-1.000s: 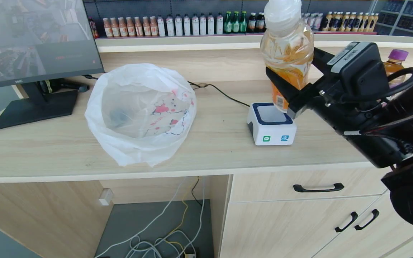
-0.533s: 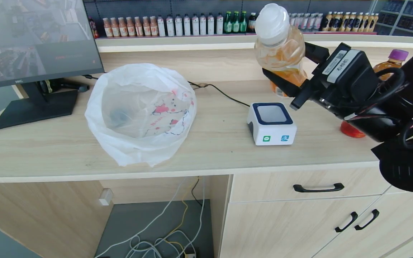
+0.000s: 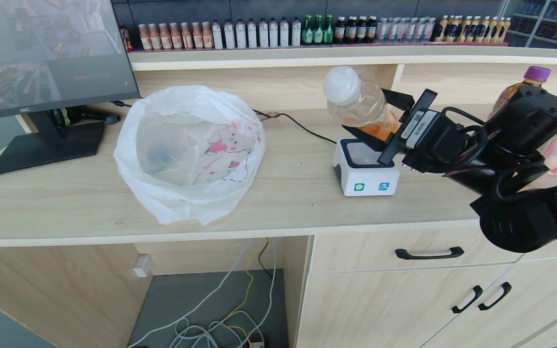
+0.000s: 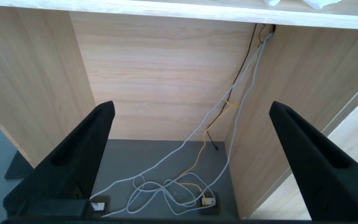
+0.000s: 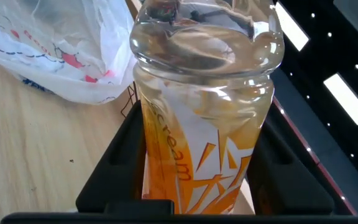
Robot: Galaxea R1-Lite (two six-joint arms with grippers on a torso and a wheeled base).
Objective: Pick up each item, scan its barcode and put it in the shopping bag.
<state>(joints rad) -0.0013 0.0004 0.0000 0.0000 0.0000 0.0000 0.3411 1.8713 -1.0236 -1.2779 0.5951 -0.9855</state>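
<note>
My right gripper [image 3: 377,121] is shut on an orange drink bottle [image 3: 359,104] with a white cap, tipped over so the cap points left toward the bag. It hangs just above the white barcode scanner [image 3: 365,169] on the counter. In the right wrist view the bottle [image 5: 201,137] sits between the black fingers [image 5: 114,168], with the bag [image 5: 55,50] beyond. The white shopping bag [image 3: 189,150] stands open to the scanner's left. My left gripper [image 4: 191,162] is open, in front of the counter, facing cables on the floor.
A monitor [image 3: 41,53] on a black stand occupies the counter's far left. A black cable [image 3: 298,123] runs behind the scanner. Two more bottles [image 3: 525,87] stand at the far right. Drawers [image 3: 428,253] sit below the counter edge.
The right gripper has lowered and tipped the bottle from upright to lying sideways over the scanner, cap now toward the bag. The arm has dropped lower, uncovering the bottles at far right.
</note>
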